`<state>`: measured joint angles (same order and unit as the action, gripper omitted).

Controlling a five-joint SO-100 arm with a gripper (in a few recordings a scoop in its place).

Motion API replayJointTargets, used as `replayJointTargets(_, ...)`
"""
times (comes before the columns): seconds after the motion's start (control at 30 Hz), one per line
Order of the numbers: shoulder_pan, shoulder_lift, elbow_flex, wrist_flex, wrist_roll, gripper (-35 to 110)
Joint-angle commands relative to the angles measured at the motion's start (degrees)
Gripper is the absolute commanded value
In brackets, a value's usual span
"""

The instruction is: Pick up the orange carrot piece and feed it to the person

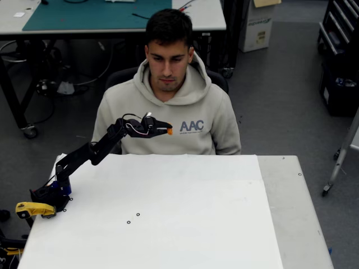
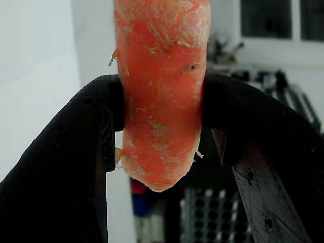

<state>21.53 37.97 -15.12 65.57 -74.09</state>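
Pinching the orange carrot piece (image 2: pixel 161 96) across its middle, the claw (image 1: pixel 166 129) hangs above the table (image 1: pixel 168 224) just before the person (image 1: pixel 168 106), chest-high; the piece looks light, stiff and rough-skinned (unlikely to slip), so this mid-length hold seems sound.

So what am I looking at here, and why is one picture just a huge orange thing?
It is a small black robot arm bolted at the white table's left corner, seen from a camera above. Its end effector, the two-fingered pincer at the tip, is raised off the table and clamps the orange carrot piece in front of the person's chest. The other picture comes from a camera on the wrist, so the carrot looks huge between the black fingers.
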Motion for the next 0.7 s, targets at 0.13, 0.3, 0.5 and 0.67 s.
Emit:
replayJointTargets(0.13, -4.22, 2.46, -3.87, -15.56, -2.81, -3)
replayJointTargets(0.3, -6.94, 2.20, -3.78, -30.32, -2.90, -3)
replayJointTargets(0.5, -9.05, -2.55, -3.78, -40.08, -3.96, -3)
replayJointTargets(0.67, -9.49, -6.59, -3.69, -44.21, -10.72, -3)
